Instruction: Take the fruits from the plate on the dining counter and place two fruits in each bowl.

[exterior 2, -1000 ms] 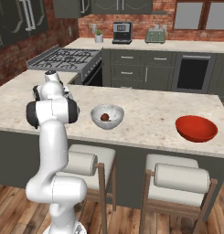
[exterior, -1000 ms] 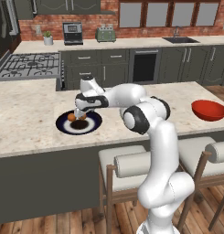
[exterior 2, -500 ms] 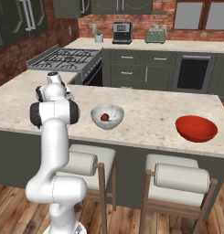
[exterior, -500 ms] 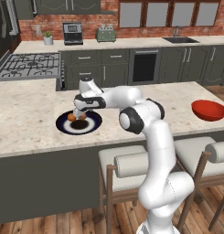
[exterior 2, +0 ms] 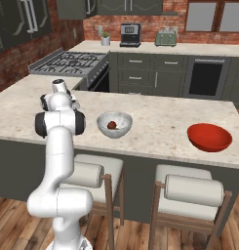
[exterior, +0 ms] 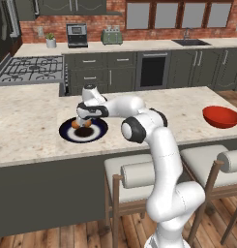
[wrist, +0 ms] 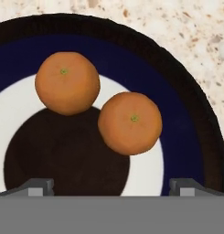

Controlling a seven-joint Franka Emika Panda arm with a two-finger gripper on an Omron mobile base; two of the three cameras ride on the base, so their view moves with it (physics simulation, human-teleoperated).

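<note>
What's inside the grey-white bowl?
The grey-white bowl holds one dark red-brown fruit on its bottom. Its near wall hides part of the inside, so anything tucked low there can't be seen.

Two oranges (wrist: 130,122) close together on plate (wrist: 191,105); counter (exterior: 28,126) around bare.

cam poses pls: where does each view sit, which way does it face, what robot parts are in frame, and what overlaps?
Left base view: behind-left of the arm, facing the dining counter; arm, gripper over the plate.
Right base view: behind-right, facing the counter; arm, grey-white bowl.
Hand view: on the hand, looking down at the plate, two oranges; fingertips.
Shared: both base views show the red bowl.
</note>
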